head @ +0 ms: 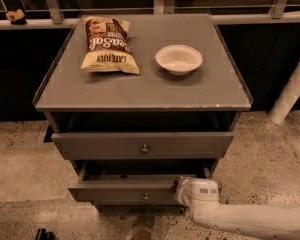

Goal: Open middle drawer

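- We are looking down at a grey cabinet standing on a speckled floor, with a dark wall and railing running along the far side.
- We are seeing a chip bag lying far left on the cabinet's top and a white bowl sitting to its right, well apart from it.
- We are finding the middle drawer below the top drawer. Its front is standing out nearer than the cabinet body, and a dark gap is showing behind it.
- We are seeing the gripper resting against the right end of that drawer's front, right of its round knob, with the white arm reaching in from the near right.
- We are finding the claw shut, but not managing to tell whether it has hold of anything.
- We are judging the task as largely under way: the drawer is partly out, and what is left is drawing it further towards the near side and letting go.
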Robot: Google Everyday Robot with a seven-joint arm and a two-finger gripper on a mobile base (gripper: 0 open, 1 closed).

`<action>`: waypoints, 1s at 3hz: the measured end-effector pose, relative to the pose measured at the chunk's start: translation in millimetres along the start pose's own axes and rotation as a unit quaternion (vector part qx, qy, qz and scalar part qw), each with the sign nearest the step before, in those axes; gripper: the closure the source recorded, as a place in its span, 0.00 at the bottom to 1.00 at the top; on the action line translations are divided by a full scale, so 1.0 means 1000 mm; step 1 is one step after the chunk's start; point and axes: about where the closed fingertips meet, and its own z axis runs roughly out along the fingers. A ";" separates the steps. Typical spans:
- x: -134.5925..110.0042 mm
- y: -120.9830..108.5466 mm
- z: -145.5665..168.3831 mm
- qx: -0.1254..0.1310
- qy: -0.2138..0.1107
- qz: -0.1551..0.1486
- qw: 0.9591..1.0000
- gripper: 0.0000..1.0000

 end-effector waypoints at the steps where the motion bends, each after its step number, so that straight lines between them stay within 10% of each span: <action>1: 0.007 0.011 -0.007 0.006 0.001 0.002 1.000 1.00; 3: 0.014 0.024 -0.019 0.015 0.005 0.007 1.000 1.00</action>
